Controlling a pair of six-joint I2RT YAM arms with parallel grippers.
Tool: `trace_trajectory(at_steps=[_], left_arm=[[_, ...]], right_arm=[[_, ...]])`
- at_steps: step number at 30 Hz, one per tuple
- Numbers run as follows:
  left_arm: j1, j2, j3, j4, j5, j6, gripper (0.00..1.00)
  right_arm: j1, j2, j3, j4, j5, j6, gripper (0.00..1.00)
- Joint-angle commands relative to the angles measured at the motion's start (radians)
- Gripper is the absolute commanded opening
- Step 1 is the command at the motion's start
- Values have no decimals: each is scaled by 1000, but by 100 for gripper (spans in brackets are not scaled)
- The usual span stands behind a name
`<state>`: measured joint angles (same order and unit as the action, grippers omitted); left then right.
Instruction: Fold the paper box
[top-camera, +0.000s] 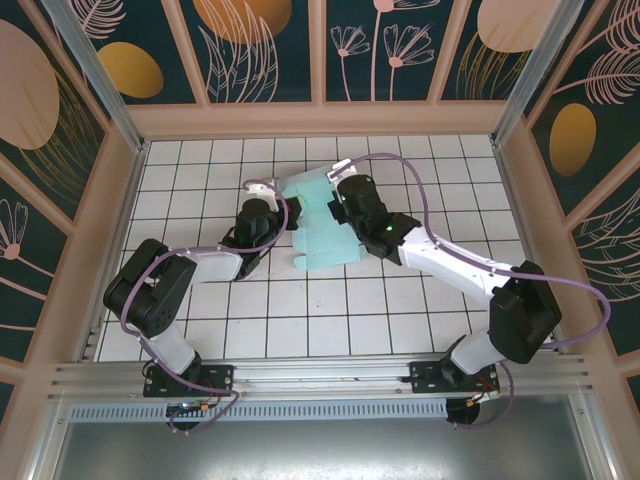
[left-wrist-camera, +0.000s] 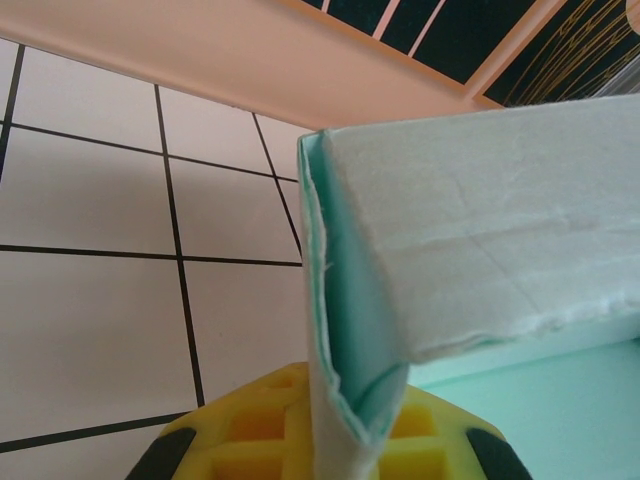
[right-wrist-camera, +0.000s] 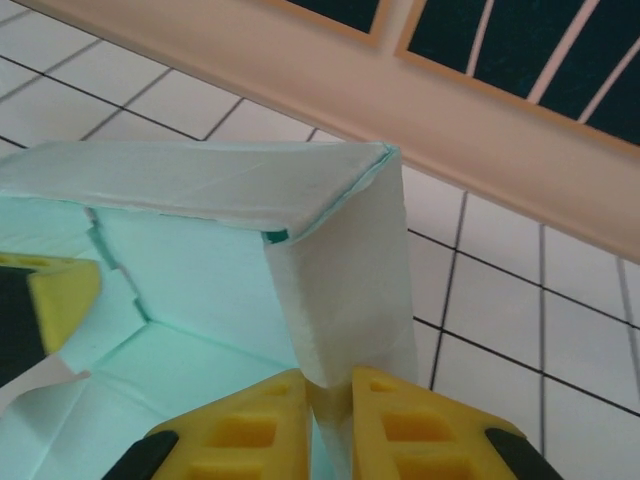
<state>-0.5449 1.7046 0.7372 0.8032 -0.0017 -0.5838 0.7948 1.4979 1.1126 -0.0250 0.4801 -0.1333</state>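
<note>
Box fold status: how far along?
Done: two walls of the paper box stand, meeting at a folded corner. In hand: left gripper and right gripper each pinch a wall. Left: the near part looks flat and unfolded in the top view.

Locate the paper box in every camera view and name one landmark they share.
Top external: the paper box lies in the middle of the tiled table.
Left wrist: it takes up the right half, its folded edge running down into the left gripper.
Right wrist: it sits left and centre, its corner wall pinched in the right gripper.
Shared landmark: the peach rail along the table's far edge.
</note>
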Motion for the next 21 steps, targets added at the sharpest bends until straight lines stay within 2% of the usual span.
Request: trace_trajectory(at_steps=[1, 5, 7, 13, 15, 17, 21], left_arm=[[-20, -13, 9, 83, 85, 13, 0], [-21, -13, 7, 85, 80, 13, 0], [-21, -11, 7, 86, 81, 12, 0], [-20, -15, 6, 80, 78, 16, 0], [-21, -16, 5, 79, 78, 18, 0], [-21, -18, 6, 77, 77, 19, 0], [-21, -20, 4, 77, 75, 19, 0]], right_arm=[[32, 54, 40, 31, 143, -45, 15], [61, 98, 59, 43, 257, -74, 9], [73, 126, 72, 46, 311, -89, 0], [92, 190, 115, 39, 394, -111, 0], [92, 200, 123, 42, 407, -109, 10], [89, 207, 131, 42, 417, -108, 16], [84, 215, 139, 36, 426, -106, 21]])
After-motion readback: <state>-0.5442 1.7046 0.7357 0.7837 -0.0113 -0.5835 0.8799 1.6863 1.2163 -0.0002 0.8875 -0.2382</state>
